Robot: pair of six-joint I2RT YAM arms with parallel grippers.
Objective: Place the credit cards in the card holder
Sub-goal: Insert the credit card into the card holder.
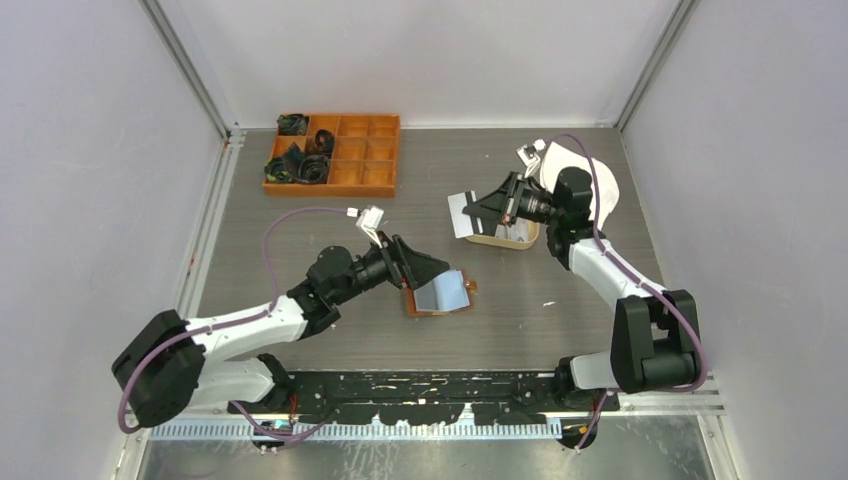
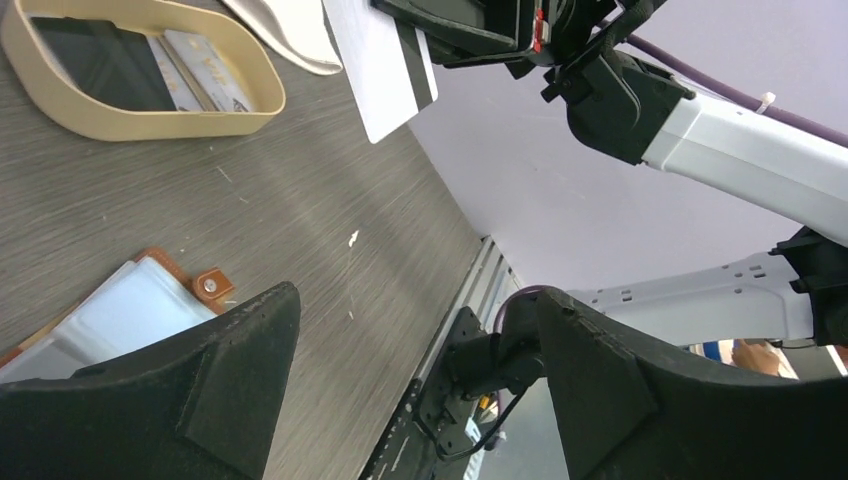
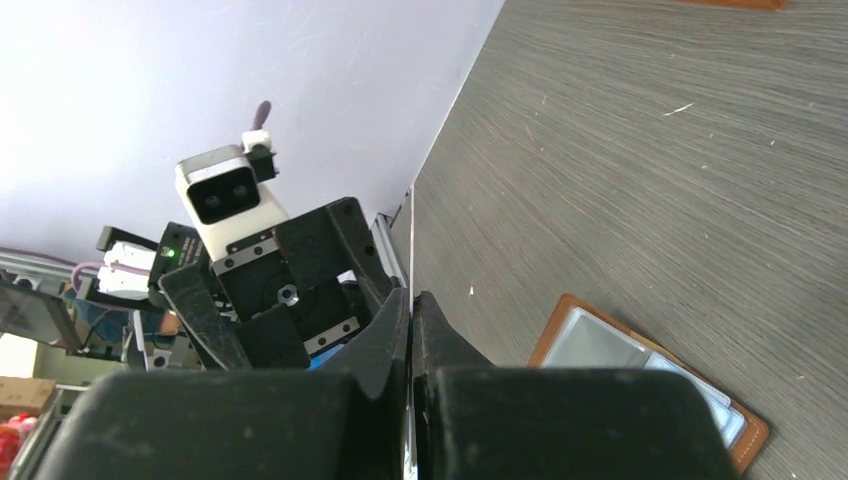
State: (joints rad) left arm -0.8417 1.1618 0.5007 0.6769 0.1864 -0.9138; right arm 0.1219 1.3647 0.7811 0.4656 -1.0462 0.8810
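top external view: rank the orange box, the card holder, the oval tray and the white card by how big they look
1. orange box, clearly largest
2. card holder and oval tray: not ranked, since the tray is partly hidden
3. white card, smallest

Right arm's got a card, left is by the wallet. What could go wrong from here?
The white card is pinched only near one edge by the right tool, so it may twist or slip in transit. The card holder lies open and unheld, the open left tool well above it; pushing a card in may slide it.
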